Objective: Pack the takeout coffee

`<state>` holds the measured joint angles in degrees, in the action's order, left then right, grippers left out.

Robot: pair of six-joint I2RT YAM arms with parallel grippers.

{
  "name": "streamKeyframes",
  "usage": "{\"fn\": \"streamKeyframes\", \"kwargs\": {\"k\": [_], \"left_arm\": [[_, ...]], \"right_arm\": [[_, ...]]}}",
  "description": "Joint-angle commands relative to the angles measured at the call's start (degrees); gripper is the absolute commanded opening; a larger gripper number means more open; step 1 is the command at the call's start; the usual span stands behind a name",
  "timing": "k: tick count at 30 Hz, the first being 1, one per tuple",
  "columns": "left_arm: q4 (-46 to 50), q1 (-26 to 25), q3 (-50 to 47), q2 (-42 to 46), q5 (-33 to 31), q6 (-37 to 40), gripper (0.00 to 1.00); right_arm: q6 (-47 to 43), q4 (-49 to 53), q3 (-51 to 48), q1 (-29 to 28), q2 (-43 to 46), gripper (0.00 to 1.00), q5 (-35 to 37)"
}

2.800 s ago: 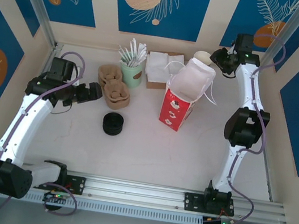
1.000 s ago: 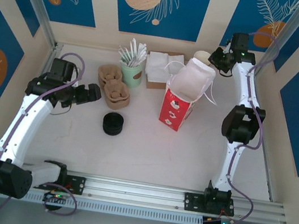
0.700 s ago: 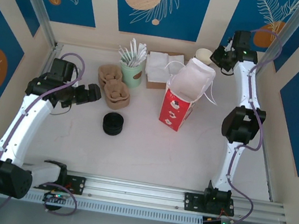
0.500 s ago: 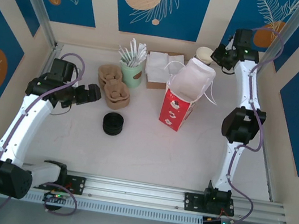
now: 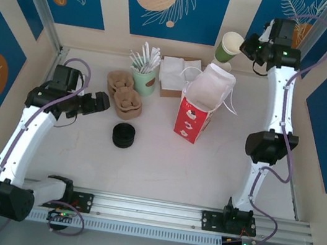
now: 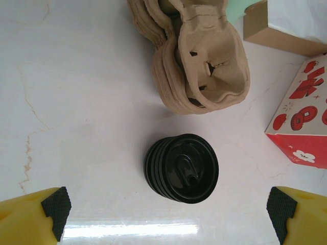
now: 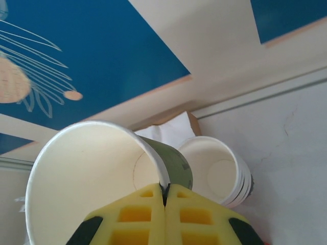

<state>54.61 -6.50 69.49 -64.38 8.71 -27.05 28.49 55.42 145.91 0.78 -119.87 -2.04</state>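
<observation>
olive cup (image 5: 231, 46), lidless, is clamped by its rim in the right gripper (image 5: 246, 47), high over the far right corner, axis near upright. bag (image 5: 192, 121) stands lower, to its left, mouth open. left gripper (image 5: 103, 101) released, by the lids (image 5: 125, 135).

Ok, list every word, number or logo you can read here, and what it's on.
No text here can be read.
On the red paper bag: coin and flower pictures, no legible words.
On the stack of black lids: raised marks, not readable.
On the olive-green cup: no print to make out.
</observation>
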Motion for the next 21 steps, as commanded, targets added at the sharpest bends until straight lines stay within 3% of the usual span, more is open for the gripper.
{"fn": "streamKeyframes", "kwargs": {"k": [1, 12, 21], "left_arm": [[2.19, -0.15, 1.62, 1.68, 0.51, 0.07, 1.00], [2.16, -2.07, 4.19, 5.40, 3.59, -0.71, 1.00], [1.98, -12.12, 4.32, 7.58, -1.53, -1.37, 1.00]], "right_arm": [[0.23, 2.23, 2.05, 0.54, 5.63, 0.00, -1.90], [-1.76, 8.02, -4.32, 2.54, 23.70, 0.00, -2.31], [-3.79, 12.77, -26.83, 6.96, 43.63, 0.00, -0.90]]}}
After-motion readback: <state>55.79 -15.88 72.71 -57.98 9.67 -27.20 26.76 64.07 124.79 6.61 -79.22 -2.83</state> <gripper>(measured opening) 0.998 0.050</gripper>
